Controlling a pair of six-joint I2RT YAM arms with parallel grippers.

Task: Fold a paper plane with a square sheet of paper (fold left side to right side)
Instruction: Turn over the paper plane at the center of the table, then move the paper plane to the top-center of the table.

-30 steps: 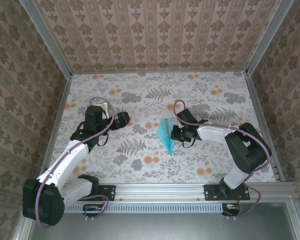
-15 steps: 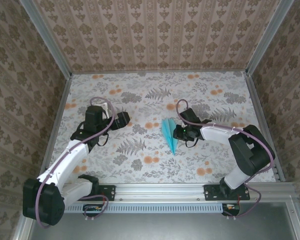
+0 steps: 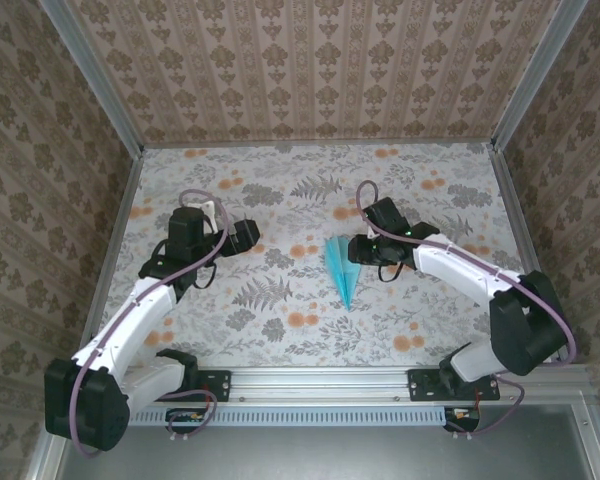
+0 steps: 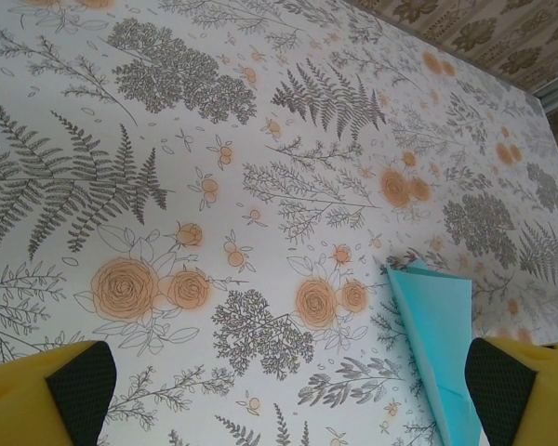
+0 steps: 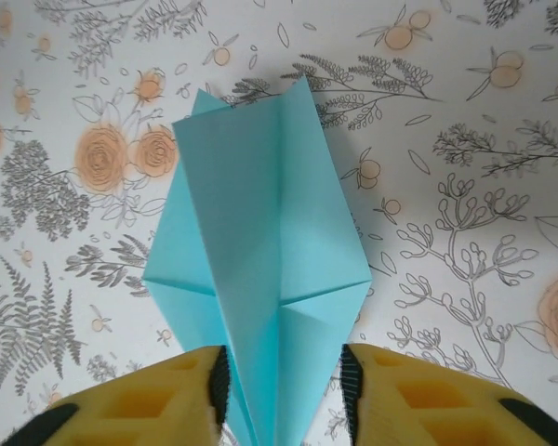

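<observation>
The paper plane (image 3: 342,272), a slim light-blue dart with a centre crease, lies on the floral tabletop near the middle, its tip pointing toward the near edge. My right gripper (image 3: 363,250) sits just right of it. In the right wrist view the plane (image 5: 260,251) runs down between the yellow fingers (image 5: 167,395), and the right gripper (image 5: 284,390) is open with a small gap at the right pad. My left gripper (image 3: 250,237) hovers well left of the plane. In the left wrist view the left gripper (image 4: 288,409) is wide open and holds nothing, and the plane (image 4: 437,325) shows by its right finger.
Patterned walls and aluminium rails (image 3: 330,380) enclose the table on all sides. Both arm bases stand on the near rail. The floral tabletop (image 3: 280,190) stretches behind and beside the plane.
The right gripper's jaws have spread apart from their pinch on the plane. The plane has shifted slightly to the right and the right arm has swung outward. The left arm has stayed put.
</observation>
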